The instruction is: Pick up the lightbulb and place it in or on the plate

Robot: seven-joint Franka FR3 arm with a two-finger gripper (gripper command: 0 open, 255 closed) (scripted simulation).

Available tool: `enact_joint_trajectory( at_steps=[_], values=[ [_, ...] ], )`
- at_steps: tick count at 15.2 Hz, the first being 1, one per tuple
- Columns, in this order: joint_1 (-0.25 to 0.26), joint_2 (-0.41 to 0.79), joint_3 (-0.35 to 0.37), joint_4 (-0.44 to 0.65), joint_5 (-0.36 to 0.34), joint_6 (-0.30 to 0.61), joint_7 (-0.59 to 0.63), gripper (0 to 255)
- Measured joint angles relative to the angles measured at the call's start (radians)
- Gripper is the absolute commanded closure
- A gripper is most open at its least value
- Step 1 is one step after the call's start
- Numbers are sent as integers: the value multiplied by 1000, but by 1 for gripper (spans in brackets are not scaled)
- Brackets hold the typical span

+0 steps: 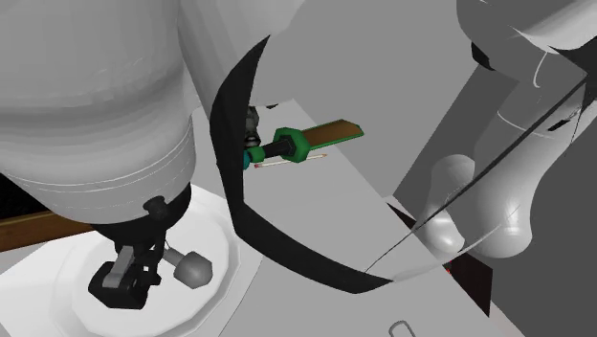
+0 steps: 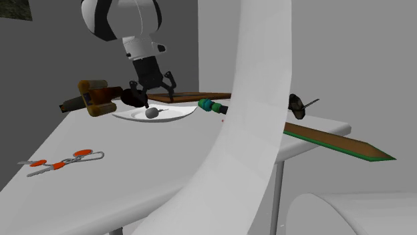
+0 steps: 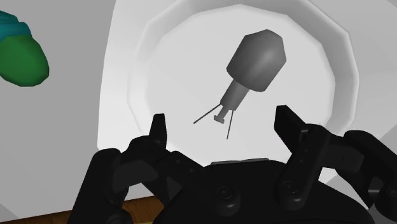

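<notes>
Shoulder view: the dark grey lightbulb point(image 1: 194, 268) lies on the white plate point(image 1: 77, 306), just beside the gripper point(image 1: 124, 278). Second exterior view: the gripper point(image 2: 155, 93) hangs over the plate point(image 2: 179, 113). Wrist view: its fingers point(image 3: 158, 130) stand spread, clasping nothing; the lightbulb point(image 3: 254, 60) rests inside the plate's rim.

On the white tabletop point(image 2: 144, 170) we see a small metal tool with orange grips point(image 2: 63, 160) lying toward the second exterior view's lower left. A bulky brown object point(image 2: 93, 97) sits farther back. A green-handled toy sword has a long, green-edged brown blade point(image 2: 337, 142).
</notes>
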Motion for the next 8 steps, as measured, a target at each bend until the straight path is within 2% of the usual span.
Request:
enact_joint_trajectory(
  at_steps=[4,8],
  values=[
    [18,8,12,106,1,-101,-4,0],
    [21,7,14,128,3,-126,-6,0]
  ],
)
